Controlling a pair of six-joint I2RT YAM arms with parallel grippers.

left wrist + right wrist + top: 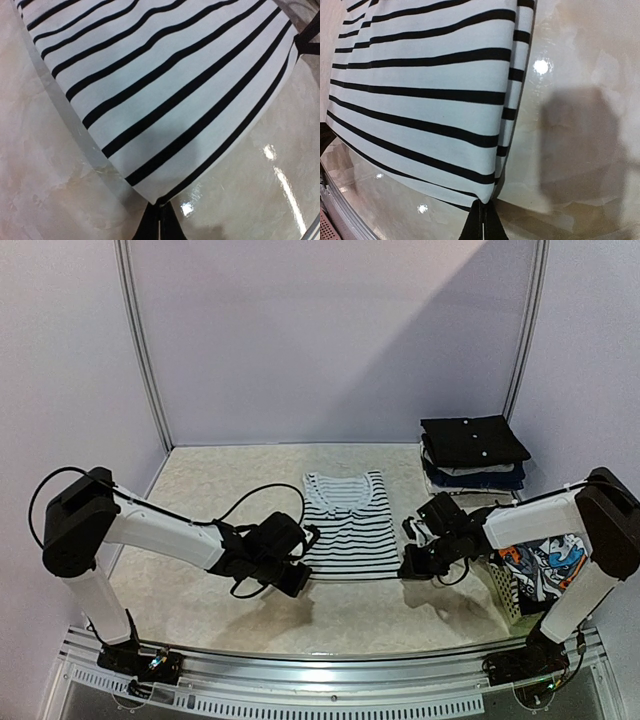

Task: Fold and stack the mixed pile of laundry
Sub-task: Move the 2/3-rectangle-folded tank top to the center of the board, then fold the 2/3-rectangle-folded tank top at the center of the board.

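A white shirt with thin black stripes (348,525) lies flat mid-table with its sides folded in and its collar toward the back. My left gripper (300,578) is shut on the shirt's near left corner (150,192); its black fingertips (161,212) pinch the hem. My right gripper (408,568) is shut on the near right corner (492,192), its tips (484,214) closed round the folded edge. In both wrist views the near hem sits a little off the table. A garment with an orange, blue and white print (545,558) fills the basket at the right.
A white lattice basket (508,592) stands at the near right, behind my right forearm. A stack of folded dark garments (472,448) sits at the back right corner. Purple walls close the back and sides. A metal rail (330,690) runs along the near edge.
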